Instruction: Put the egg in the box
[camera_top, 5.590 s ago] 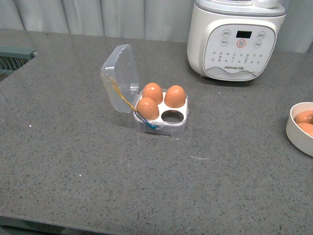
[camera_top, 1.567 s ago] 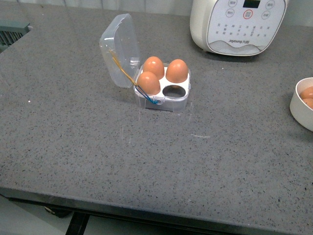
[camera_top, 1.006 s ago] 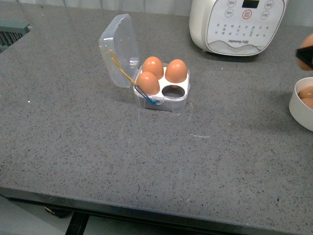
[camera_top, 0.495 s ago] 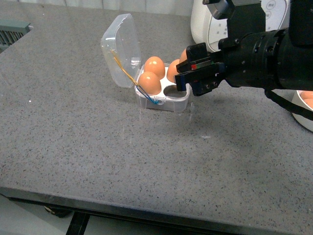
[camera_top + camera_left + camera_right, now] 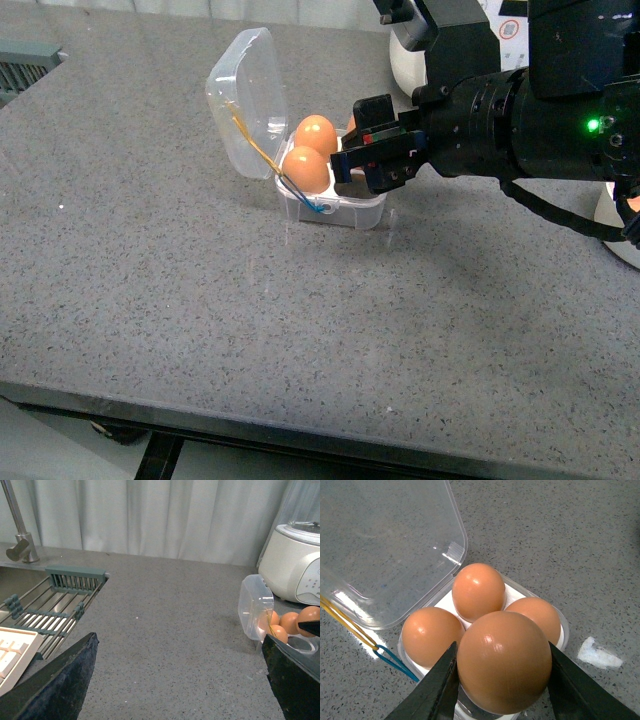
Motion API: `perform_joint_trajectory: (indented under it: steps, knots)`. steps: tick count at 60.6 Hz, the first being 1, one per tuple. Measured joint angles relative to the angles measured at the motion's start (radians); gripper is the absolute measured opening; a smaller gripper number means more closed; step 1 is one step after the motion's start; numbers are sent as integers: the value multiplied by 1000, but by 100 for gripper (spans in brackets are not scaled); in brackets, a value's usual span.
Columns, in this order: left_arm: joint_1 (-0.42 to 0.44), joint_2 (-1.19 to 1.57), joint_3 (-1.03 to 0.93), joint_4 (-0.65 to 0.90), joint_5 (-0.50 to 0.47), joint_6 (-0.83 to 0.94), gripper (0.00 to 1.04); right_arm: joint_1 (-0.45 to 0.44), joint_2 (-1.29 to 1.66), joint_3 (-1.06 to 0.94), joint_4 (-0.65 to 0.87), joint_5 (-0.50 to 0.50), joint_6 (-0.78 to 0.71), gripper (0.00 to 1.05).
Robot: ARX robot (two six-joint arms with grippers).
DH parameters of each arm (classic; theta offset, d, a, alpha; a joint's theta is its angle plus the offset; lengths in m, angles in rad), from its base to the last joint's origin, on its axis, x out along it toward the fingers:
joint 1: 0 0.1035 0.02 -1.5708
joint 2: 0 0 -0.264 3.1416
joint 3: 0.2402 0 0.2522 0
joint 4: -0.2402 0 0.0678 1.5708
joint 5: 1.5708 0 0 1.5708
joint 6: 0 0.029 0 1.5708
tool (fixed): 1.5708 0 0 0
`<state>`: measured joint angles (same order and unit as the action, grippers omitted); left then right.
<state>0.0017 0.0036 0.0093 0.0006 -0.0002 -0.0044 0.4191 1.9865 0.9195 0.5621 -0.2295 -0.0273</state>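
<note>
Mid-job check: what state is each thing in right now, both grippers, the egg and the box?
right gripper: shut on the egg.
left gripper: open, holding nothing.
egg: held over the box, not yet seated.
box: lid open, tilted back.
other eggs: three, seated in the box.

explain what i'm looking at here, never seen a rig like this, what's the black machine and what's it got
It is a robot with two arms, working over a grey counter. The front picture comes from a camera on its body; the other two come from cameras on each wrist. The right gripper clamps the egg just above the box, a clear case with its lid open and three eggs already inside. The left gripper hangs open and empty, out of the front picture.
</note>
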Motion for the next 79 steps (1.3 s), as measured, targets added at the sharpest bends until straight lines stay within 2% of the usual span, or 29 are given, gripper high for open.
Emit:
perform_joint_trajectory:
  steps: [4, 7, 16, 23, 33, 40, 47, 49, 51, 56, 71, 76, 79]
  knots:
    - [0, 0, 0, 0, 0, 0, 98, 5, 1, 1, -2, 0, 0, 42]
    - [0, 0, 0, 0, 0, 0, 98, 8, 1, 2, -7, 3, -2, 47]
    - [0, 0, 0, 0, 0, 0, 98, 9, 1, 1, -5, 13, 0, 71]
    - [0, 0, 0, 0, 0, 0, 98, -21, -27, -40, 50, 66, 18, 97]
    - [0, 0, 0, 0, 0, 0, 98, -116, -211, -225, 155, 194, 14, 95]
    - [0, 0, 0, 0, 0, 0, 98, -185, -375, -380, 196, 227, 25, 95]
    - [0, 0, 0, 0, 0, 0, 98, -212, -509, -483, 196, 265, 25, 95]
    - [0, 0, 0, 0, 0, 0, 98, -214, -529, -534, 286, 334, 26, 91]
    - [0, 0, 0, 0, 0, 0, 98, -220, -539, -601, 447, 396, 25, 82]
    - [0, -1, 0, 0, 0, 0, 98, -243, -578, -676, 568, 402, 25, 68]
    - [0, 0, 0, 0, 0, 0, 98, -299, -776, -789, 500, 347, 25, 25]
    - [0, 0, 0, 0, 0, 0, 98, -317, -855, -822, 454, 330, 25, 7]
    - [0, 0, 0, 0, 0, 0, 98, -324, -892, -834, 431, 323, 22, 1]
